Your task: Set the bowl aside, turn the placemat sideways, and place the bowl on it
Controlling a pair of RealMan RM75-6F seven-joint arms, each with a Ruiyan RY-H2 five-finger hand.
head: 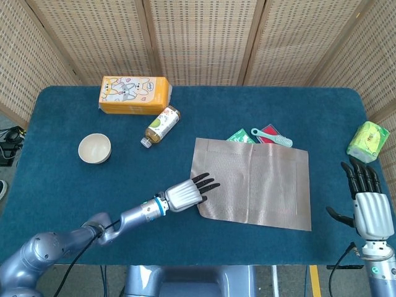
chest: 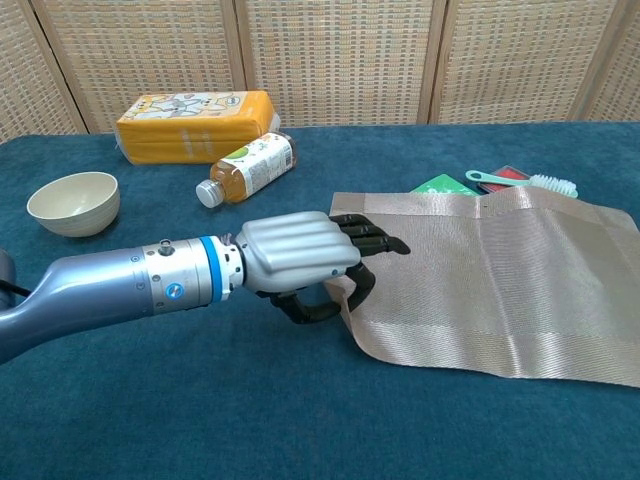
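Note:
The beige bowl (head: 94,148) (chest: 73,203) stands empty on the blue tablecloth at the left, well apart from both hands. The tan woven placemat (head: 260,185) (chest: 500,270) lies right of centre with its long side across the table. My left hand (head: 185,192) (chest: 300,260) pinches the mat's near-left corner, fingers on top and thumb curled under the lifted edge. At the table's near right edge my right hand (head: 368,207) is raised with its fingers spread and nothing in it; the chest view does not show it.
A yellow box (head: 135,94) and a lying bottle (head: 161,125) sit at the back left. A green packet (head: 241,135), a red item (head: 270,131) and a teal brush (head: 272,138) touch the mat's far edge. A green pack (head: 367,142) lies at the far right.

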